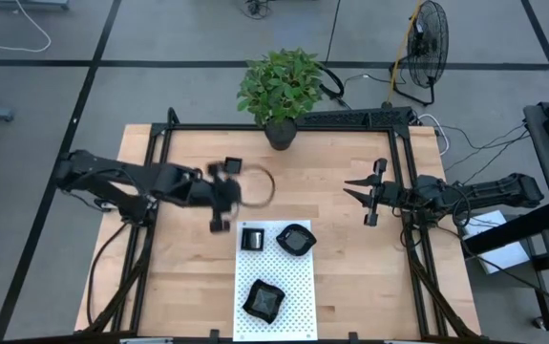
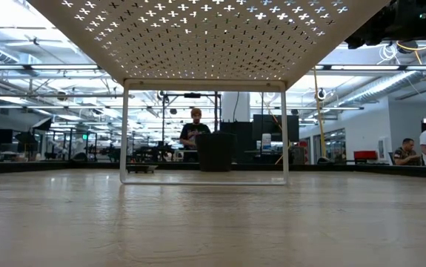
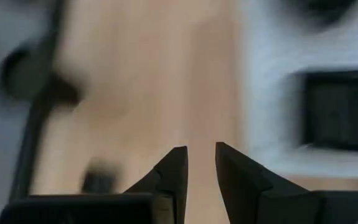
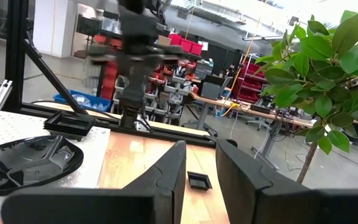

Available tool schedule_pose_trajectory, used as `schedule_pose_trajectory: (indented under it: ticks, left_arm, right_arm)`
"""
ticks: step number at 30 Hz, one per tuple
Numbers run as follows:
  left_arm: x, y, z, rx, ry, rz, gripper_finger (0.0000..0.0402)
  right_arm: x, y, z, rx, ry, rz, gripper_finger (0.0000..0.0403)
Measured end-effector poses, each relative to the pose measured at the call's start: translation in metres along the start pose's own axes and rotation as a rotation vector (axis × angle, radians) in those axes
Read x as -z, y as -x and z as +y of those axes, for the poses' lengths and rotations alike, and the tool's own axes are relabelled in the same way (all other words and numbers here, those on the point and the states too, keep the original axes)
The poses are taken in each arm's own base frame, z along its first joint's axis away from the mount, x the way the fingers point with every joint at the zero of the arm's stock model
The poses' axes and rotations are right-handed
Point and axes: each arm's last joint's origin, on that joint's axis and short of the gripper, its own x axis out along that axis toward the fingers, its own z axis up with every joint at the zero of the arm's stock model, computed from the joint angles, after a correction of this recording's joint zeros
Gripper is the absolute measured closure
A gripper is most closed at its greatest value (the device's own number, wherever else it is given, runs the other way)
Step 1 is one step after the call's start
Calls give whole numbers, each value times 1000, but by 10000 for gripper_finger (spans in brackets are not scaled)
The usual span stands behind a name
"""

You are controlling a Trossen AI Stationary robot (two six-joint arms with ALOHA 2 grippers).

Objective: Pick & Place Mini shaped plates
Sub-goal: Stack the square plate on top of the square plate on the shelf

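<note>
Three glossy black mini plates lie on the white dotted mat (image 1: pixel 276 315): a square one (image 1: pixel 252 237), a rounded one (image 1: pixel 295 239) and an irregular one (image 1: pixel 263 299). A smaller square plate (image 1: pixel 233 165) sits on the bare wood near the far side, also seen in the right wrist view (image 4: pixel 198 180). My left gripper (image 1: pixel 221 198) is blurred. It hovers over the wood between that small plate and the mat's far end, partly open and empty (image 3: pixel 201 163). My right gripper (image 1: pixel 348 187) waits partly open over the table's right part, pointing left (image 4: pixel 201 158).
A potted plant (image 1: pixel 280 91) stands at the middle of the table's far edge. A black frame (image 1: pixel 403 182) runs along the table's sides. Bare wood lies between the two grippers and to the left of the mat. People are in the room beyond the table (image 2: pixel 195 130).
</note>
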Motion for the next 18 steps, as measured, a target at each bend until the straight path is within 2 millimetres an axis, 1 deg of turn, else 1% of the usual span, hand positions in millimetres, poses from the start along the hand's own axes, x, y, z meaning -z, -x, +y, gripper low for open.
schedule_pose_trajectory:
  ticks: [2,4,5,7,9,13,15,18]
  left_arm:
    - [11,5,17,-131,133,60,314]
    - [19,3,36,-240,274,66,314]
    - [27,-2,46,-267,330,88,313]
    - [43,-21,66,-272,431,144,313]
    - [61,-43,85,-220,540,177,313]
    - [105,-78,121,-172,806,218,313]
    - [125,-90,135,-190,940,211,313]
    - [147,-97,152,-221,1089,188,312]
  right_arm:
    - [0,0,0,0,-1,-1,328]
    - [0,0,0,0,-1,0,328]
    - [0,0,0,0,-1,0,328]
    - [0,0,0,2,-1,-3,328]
    - [0,0,0,2,-2,-5,328]
    - [-1,0,0,3,-4,-6,328]
    - [-1,0,0,3,-4,-6,328]
    - [-1,0,0,4,-6,-10,328]
